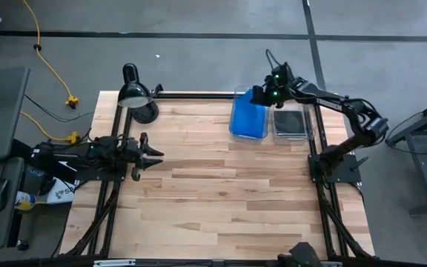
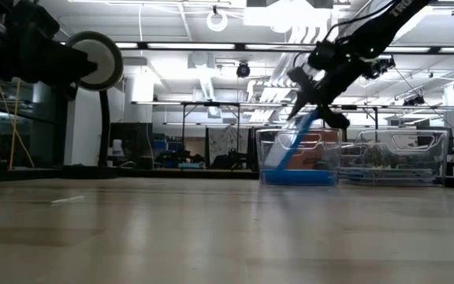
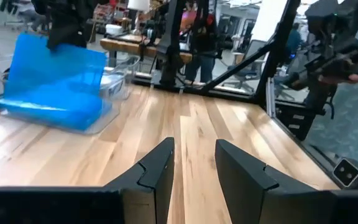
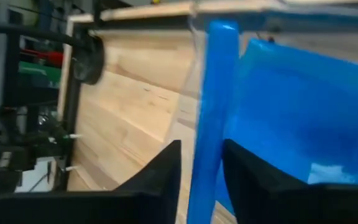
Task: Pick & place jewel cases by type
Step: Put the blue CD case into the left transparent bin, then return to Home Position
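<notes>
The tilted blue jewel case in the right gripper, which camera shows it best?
The left wrist view: the tilted blue case shows its whole face, leaning over the blue stack in its clear bin. The right wrist view shows only its edge between the right gripper fingers. The low view shows a thin slanted strip; the high view hardly separates it.

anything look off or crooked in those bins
One blue case stands tilted on edge in the left bin, leaning over the flat blue ones, between the right gripper's parted fingers. The left gripper waits apart.

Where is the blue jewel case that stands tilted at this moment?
In the high view the tilted blue jewel case is at the table's far right, leaning in the left clear bin beside the bin with black cases, between the right tool's fingers.
</notes>
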`<state>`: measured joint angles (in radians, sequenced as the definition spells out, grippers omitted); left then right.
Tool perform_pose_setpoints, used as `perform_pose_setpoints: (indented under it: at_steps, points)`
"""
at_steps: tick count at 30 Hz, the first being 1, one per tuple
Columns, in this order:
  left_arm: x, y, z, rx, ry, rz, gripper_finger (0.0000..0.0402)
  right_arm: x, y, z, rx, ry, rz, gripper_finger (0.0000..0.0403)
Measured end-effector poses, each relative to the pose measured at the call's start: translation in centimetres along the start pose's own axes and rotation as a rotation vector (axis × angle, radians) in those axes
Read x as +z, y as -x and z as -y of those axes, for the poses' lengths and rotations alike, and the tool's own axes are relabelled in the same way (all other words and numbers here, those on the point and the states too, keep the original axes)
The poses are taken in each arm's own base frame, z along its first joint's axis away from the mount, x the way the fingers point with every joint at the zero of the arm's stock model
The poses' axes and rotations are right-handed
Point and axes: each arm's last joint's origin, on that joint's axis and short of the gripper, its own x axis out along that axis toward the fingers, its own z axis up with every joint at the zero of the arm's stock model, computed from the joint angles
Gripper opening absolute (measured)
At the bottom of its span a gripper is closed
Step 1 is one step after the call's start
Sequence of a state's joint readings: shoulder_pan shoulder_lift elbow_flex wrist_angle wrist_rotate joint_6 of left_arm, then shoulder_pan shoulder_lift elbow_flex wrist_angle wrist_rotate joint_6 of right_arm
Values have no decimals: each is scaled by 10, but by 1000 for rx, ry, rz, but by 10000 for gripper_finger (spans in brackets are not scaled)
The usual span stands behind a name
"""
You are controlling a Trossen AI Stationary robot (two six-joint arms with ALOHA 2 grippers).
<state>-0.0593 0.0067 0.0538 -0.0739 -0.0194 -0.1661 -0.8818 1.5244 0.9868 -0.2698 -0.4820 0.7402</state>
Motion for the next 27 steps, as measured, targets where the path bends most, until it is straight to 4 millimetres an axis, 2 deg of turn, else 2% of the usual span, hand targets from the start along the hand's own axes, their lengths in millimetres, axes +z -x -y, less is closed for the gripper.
perform_pose_setpoints:
  at_steps: [6, 10, 13, 17, 22, 27]
  points:
    - [1, 0, 0, -8, -26, 20, 117, -1, 25, -12, 1, 32, 80, 133]
    - [0, 0, 0, -6, -30, 17, 117, -3, 33, -16, 1, 56, 92, 144]
    - [1, 0, 0, -5, -34, 18, 117, -3, 48, -27, 68, 112, 148, 142]
    - [0, 0, 0, -4, -41, 17, 117, -8, 78, -45, 161, 186, 235, 102]
    - [1, 0, -1, 21, -56, 21, 117, -35, 119, -68, 260, 346, 280, 11]
    - [1, 0, -1, 35, -56, 26, 117, -67, 161, -81, 328, 458, 336, 5]
